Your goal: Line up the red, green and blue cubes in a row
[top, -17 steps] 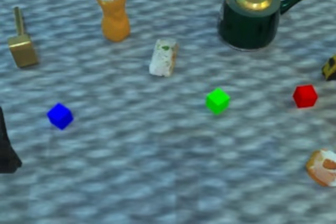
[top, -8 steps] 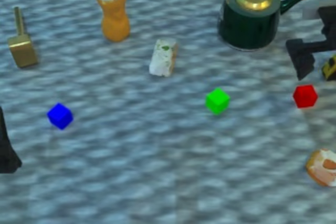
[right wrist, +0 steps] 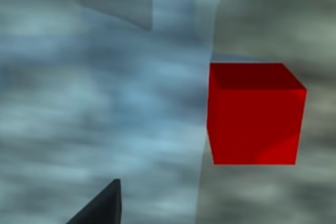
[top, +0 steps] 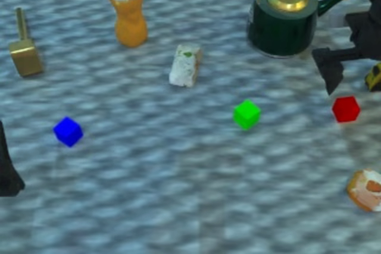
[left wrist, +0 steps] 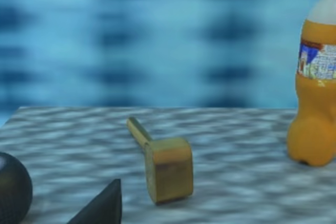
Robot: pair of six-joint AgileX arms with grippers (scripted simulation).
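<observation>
- Right gripper (top: pixel 333 75): far right, beside kettle (top: pixel 284 19), above and apart from red cube (top: pixel 346 109); jaw opening cannot be told.
- Left gripper (top: pixel 7 173): parked, left edge; jaw state cannot be told.

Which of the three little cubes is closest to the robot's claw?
The small bright red cube, at the table's right side. The right claw hangs just beside it, while the small green cube sits mid-table and the small blue cube far left.

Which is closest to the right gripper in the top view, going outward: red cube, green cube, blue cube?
From the right gripper, at the table's right:
1. Red cube, just beside it, right side.
2. Green cube, near the middle.
3. Blue cube, far left.
</observation>
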